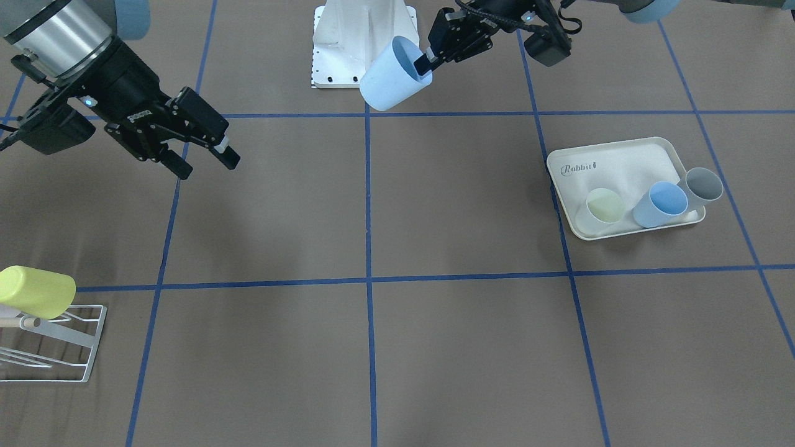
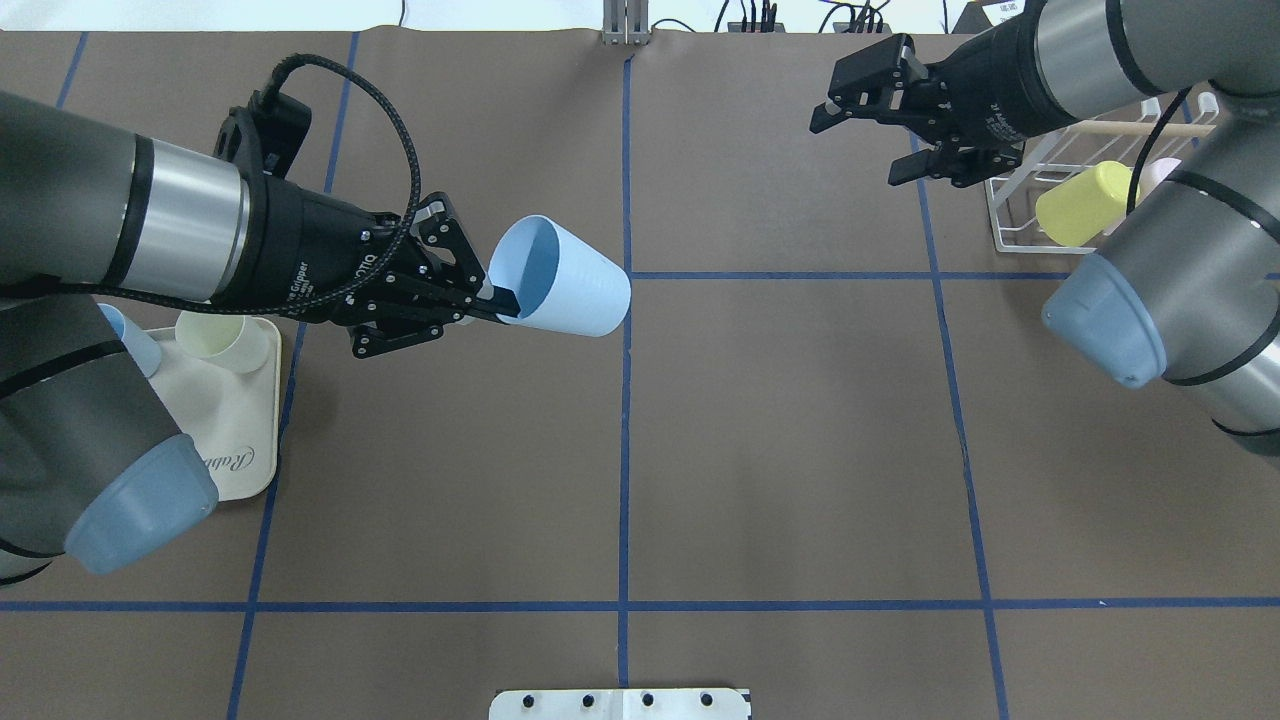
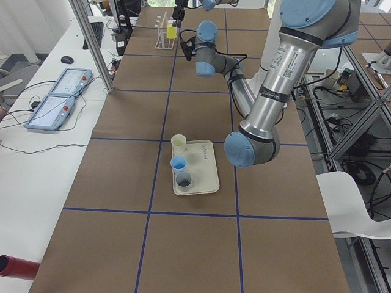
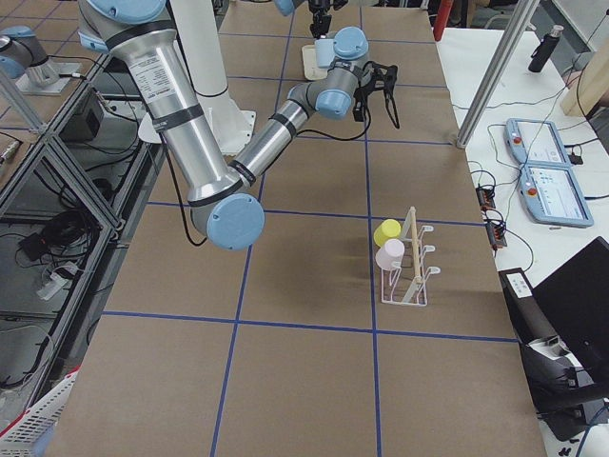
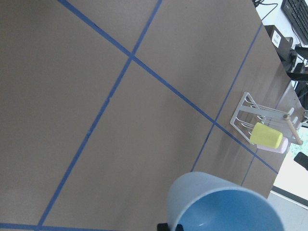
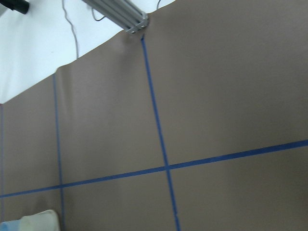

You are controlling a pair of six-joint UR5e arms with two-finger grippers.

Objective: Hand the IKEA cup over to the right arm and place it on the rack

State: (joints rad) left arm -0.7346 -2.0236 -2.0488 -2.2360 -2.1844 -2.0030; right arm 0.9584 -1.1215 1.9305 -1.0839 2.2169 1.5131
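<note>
A light blue IKEA cup [image 2: 562,278] hangs tilted above the table's middle, mouth toward my left arm. My left gripper [image 2: 503,300] is shut on its rim, one finger inside the cup; the front view shows the same grip [image 1: 426,64] on the cup [image 1: 391,77]. The cup's rim fills the bottom of the left wrist view [image 5: 226,207]. My right gripper [image 2: 855,152] hovers open and empty, well apart from the cup, beside the white wire rack [image 2: 1010,215]. The rack [image 1: 59,347] carries a yellow cup [image 1: 36,290] on a prong.
A cream tray [image 1: 621,158] marked "Rabbit" holds three upright cups: pale yellow [image 1: 605,206], blue [image 1: 661,203] and grey [image 1: 702,186]. Blue tape lines grid the brown table. The robot's white base plate [image 1: 357,43] sits at the table's edge behind the held cup.
</note>
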